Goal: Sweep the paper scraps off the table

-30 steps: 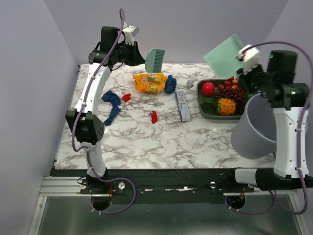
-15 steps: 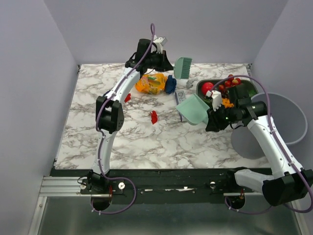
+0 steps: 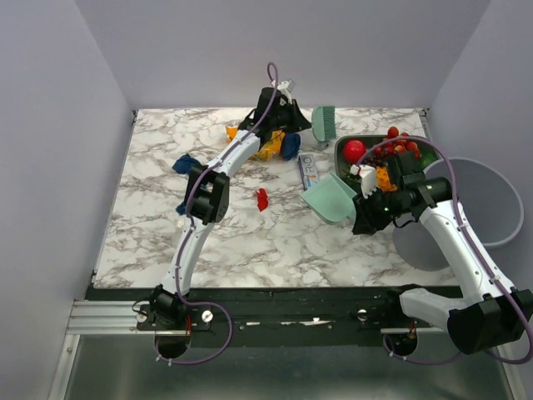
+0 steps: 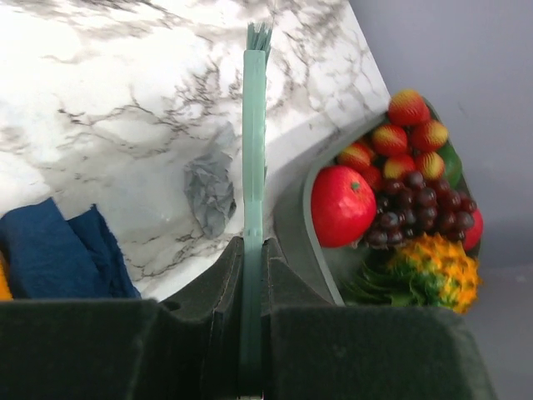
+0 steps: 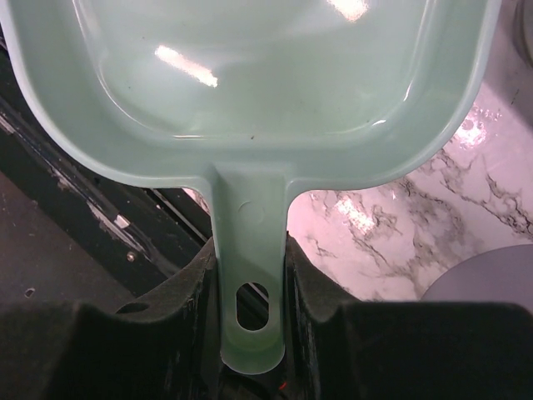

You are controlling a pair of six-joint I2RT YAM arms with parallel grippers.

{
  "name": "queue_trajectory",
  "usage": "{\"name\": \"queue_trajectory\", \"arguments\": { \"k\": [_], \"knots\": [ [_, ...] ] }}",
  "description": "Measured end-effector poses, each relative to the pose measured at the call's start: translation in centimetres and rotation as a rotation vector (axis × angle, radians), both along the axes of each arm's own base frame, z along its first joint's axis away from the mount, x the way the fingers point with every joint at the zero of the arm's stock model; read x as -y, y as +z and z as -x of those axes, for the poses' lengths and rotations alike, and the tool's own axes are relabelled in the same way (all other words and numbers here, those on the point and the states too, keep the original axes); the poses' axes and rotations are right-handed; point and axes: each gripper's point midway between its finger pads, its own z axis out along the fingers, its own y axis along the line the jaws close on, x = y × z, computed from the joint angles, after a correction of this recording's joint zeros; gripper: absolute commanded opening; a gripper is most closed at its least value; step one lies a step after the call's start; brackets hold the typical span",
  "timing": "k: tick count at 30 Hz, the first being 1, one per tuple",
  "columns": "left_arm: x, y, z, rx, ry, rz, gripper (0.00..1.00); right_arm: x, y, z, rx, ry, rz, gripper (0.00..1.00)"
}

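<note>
- Right tool [image 5: 250, 312] is clamped on the handle of the pale green dustpan [image 3: 331, 200], a finger pressed to each side of it. The pan sits tilted low over the bench [image 3: 250, 242], right of the middle.
- Off the bench's right edge stands a grey bin [image 3: 491, 208].
- Of the paper scraps, one red scrap [image 3: 261, 198] lies alone near the middle of the bench, left of the dustpan and apart from it.
- A dark blue scrap [image 3: 184, 164] lies toward the left edge, partly hidden behind the left arm [image 3: 208, 192].
- A narrow blue-and-white box [image 3: 309, 171] lies just beyond the dustpan.
- Left tool [image 4: 252, 267] is closed tight on the green brush [image 4: 252, 150], seen edge-on from the wrist. It is held near the far edge, between the orange snack bag [image 3: 271, 148] and the tray [image 4: 293, 225].
- Another blue scrap [image 4: 54, 258] lies touching the snack bag on its right side, and a grey crumpled bit [image 4: 210, 187] lies just beside the brush.
- The dark green tray, toward the far right corner, holds a round red fruit [image 3: 354, 151], dark grapes, strawberries and a spiky orange fruit.
</note>
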Motion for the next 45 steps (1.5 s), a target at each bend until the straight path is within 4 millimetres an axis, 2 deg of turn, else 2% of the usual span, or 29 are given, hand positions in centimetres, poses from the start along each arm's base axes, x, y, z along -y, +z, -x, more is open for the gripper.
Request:
{"name": "queue_trajectory", "arguments": {
  "k": [6, 8, 13, 15, 18, 24, 27, 30, 37, 41, 45],
  "knots": [
    [-1.2, -0.7, -2.0, -0.048, 0.161, 0.012, 0.0, 0.0, -0.3, 0.0, -0.012, -0.001, 0.003, 0.01],
    [-2.1, -1.7, -2.3, -0.075, 0.209, -0.01, 0.0, 0.0, -0.4, -0.1, -0.016, -0.001, 0.004, 0.01],
    [-4.2, -5.1, -1.6, -0.176, 0.258, -0.082, 0.0, -0.1, -0.4, -0.4, -0.008, -0.002, 0.002, 0.01],
    [-4.8, -5.2, -1.3, -0.193, 0.259, -0.082, 0.0, -0.2, -0.4, -0.6, 0.001, -0.002, -0.001, 0.01],
    [-5.0, -3.9, -1.3, -0.181, 0.253, -0.07, 0.0, -0.2, -0.6, -0.7, 0.006, -0.005, -0.003, 0.01],
    [-4.9, 1.6, -1.3, -0.097, 0.242, -0.012, 0.0, 0.2, -1.0, 0.2, 0.019, -0.01, 0.002, 0.01],
    [-3.4, 4.6, -0.8, -0.037, 0.19, 0.043, 0.0, 0.4, -0.9, 0.4, 0.035, -0.014, 0.007, 0.01],
    [-1.8, 5.3, 0.1, -0.02, 0.156, 0.055, 0.0, 0.5, -0.8, 0.4, 0.041, -0.015, 0.01, 0.01],
    [0.8, 3.9, 2.4, -0.06, 0.106, 0.023, 0.0, 0.4, -1.1, -0.4, 0.045, -0.017, 0.014, 0.01],
    [0.9, 2.4, 2.6, -0.087, 0.105, 0.007, 0.0, 0.4, -1.3, -0.4, 0.04, -0.017, 0.015, 0.01],
    [0.0, -0.4, 2.6, -0.148, 0.121, -0.021, 0.0, 0.3, -1.3, -0.5, 0.038, -0.017, 0.015, 0.01]
  ]
}}
